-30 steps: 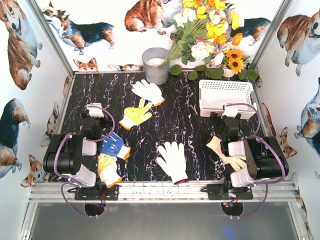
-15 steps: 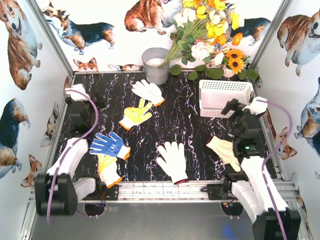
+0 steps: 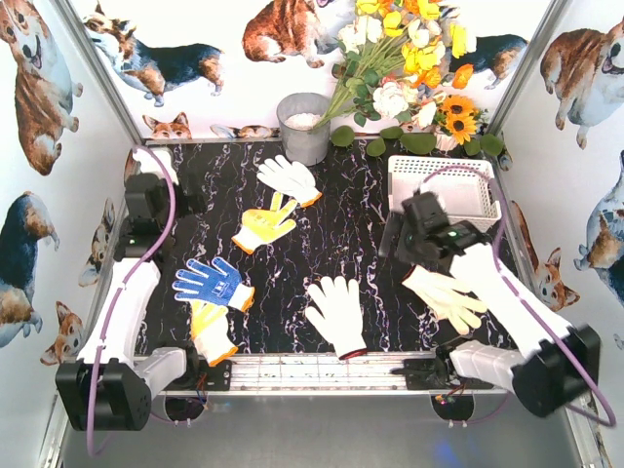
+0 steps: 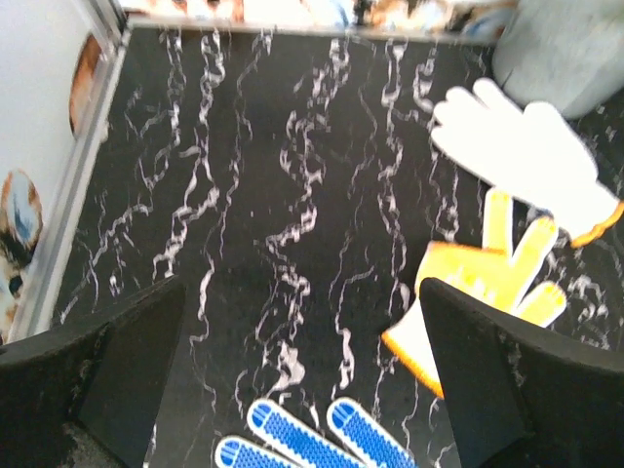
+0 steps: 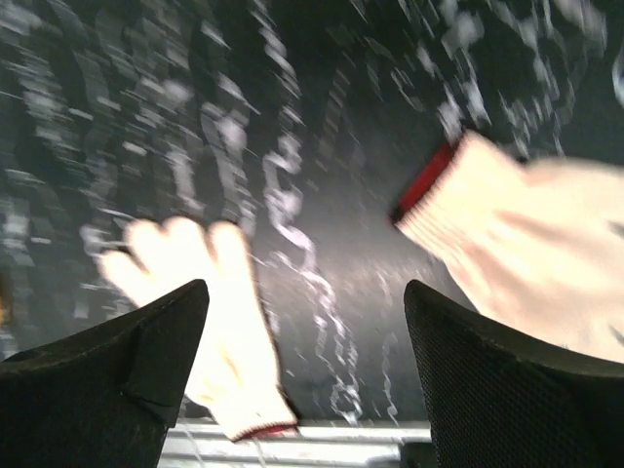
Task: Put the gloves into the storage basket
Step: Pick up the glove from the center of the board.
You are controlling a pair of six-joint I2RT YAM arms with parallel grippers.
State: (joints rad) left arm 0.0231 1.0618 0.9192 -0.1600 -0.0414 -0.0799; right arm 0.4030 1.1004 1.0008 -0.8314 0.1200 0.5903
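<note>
Several gloves lie flat on the black marbled table: a white one with an orange cuff [image 3: 289, 178] [image 4: 526, 156], a yellow one [image 3: 263, 224] [image 4: 487, 292], a blue-palmed one [image 3: 210, 283] [image 4: 322, 439], a yellow-orange one [image 3: 211, 333], a white one with a red cuff [image 3: 336, 312] [image 5: 214, 331] and a beige one [image 3: 446, 296] [image 5: 531, 253]. The white storage basket [image 3: 441, 191] stands at the far right with nothing visible in it. My left gripper [image 3: 161, 200] [image 4: 302, 390] hangs open by the left wall, above bare table beyond the blue glove. My right gripper [image 3: 400, 244] [image 5: 302, 361] is open, hovering between the red-cuffed white glove and the beige one.
A grey metal bucket [image 3: 304, 127] [image 4: 570, 49] stands at the back centre beside a bunch of artificial flowers [image 3: 409, 68]. Printed walls close in the left, right and far sides. An aluminium rail [image 3: 312, 370] runs along the near edge.
Both arms have risen from their folded rest. The left one reached toward the far left. The right one swung left in front of the basket. The gloves have not moved.
</note>
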